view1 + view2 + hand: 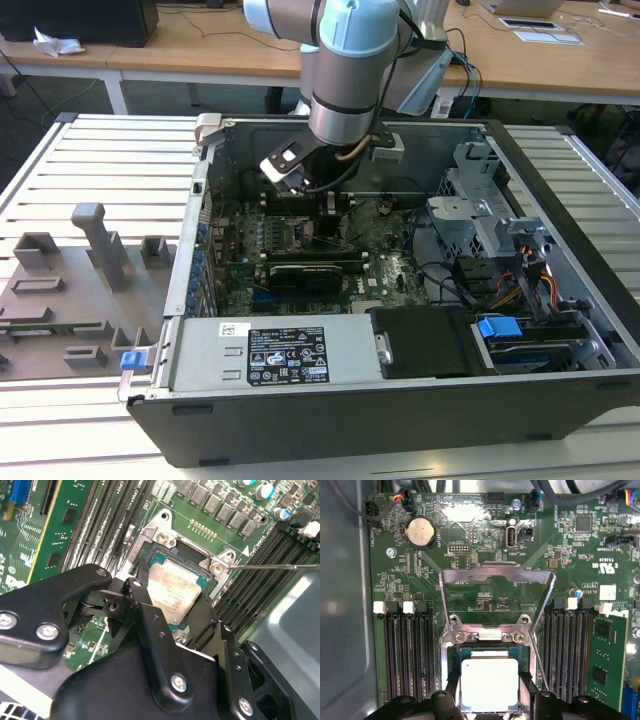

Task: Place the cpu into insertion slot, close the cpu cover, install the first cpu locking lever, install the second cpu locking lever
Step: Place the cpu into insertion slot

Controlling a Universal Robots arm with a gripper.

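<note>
With the end effector (489, 692) clamped on the cpu (489, 680) right at the slot (180, 555) and the cover (497, 572) standing open behind, risks bending the slot's contacts if released off-square or tilted, or dragging it askew on letting go

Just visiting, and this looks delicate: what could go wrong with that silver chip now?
The cpu sits at the insertion slot; if it lies even slightly crooked, pressing could harm the socket. The cpu cover stands open close by, and a thin lever juts beside, so either might get knocked.
</note>
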